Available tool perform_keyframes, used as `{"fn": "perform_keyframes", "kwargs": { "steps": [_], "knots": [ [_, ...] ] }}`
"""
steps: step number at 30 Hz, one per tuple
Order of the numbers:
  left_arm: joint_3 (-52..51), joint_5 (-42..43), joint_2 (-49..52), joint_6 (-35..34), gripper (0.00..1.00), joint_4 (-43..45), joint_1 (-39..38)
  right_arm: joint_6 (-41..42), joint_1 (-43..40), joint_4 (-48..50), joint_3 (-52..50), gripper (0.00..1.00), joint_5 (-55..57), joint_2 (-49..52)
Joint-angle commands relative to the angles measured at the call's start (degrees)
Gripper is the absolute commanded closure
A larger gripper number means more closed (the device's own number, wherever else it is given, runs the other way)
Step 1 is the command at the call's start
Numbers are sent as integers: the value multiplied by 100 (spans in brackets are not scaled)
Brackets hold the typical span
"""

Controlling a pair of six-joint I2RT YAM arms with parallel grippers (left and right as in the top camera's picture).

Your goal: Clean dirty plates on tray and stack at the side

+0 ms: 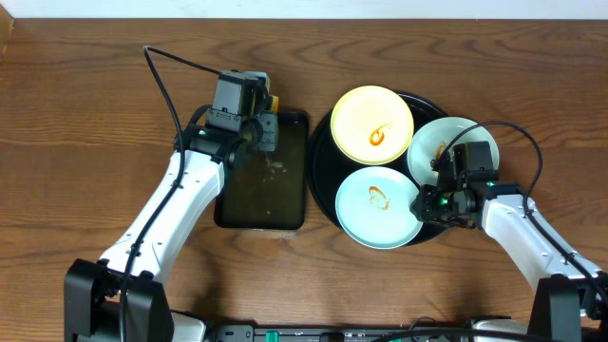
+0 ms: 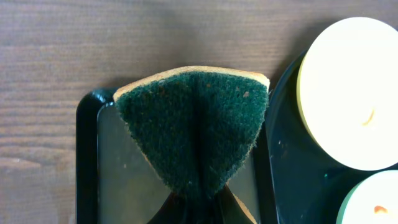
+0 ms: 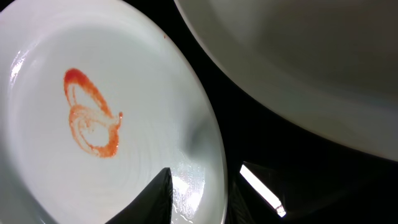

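Smeared plate [image 3: 50, 155] rim between right end effector [image 3: 202, 199] fingers.

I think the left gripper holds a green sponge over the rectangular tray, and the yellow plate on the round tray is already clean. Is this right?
Not fully. The overhead view shows an orange smear on the yellow plate. The rest is right: the left gripper holds the green sponge over the rectangular tray, and this plate lies on the round tray.
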Motion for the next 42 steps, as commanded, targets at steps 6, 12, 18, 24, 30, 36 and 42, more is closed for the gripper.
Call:
{"fn": "perform_keyframes", "kwargs": {
  "steps": [6,12,18,24,30,36,42],
  "knots": [
    [46,-111,-129,-55,92,-286,-7,-7,55,68,-190,75,-76,42],
    [42,-109,-125,-52,92,-437,-7,129,55,254,-334,87,-81,42],
    [37,-107,-125,-57,92,-658,-7,251,55,564,-334,99,-85,42],
    [37,382,-125,-450,92,-914,-7,337,55,769,-334,99,-105,42],
    [37,1329,-125,-638,93,-841,-61,337,133,776,-334,99,-131,42],
    [37,1333,-125,-638,93,-807,-61,334,400,809,-334,99,-125,42],
    [37,1335,-125,-723,93,-625,-68,337,542,890,-334,99,-118,42]
  ]
}}
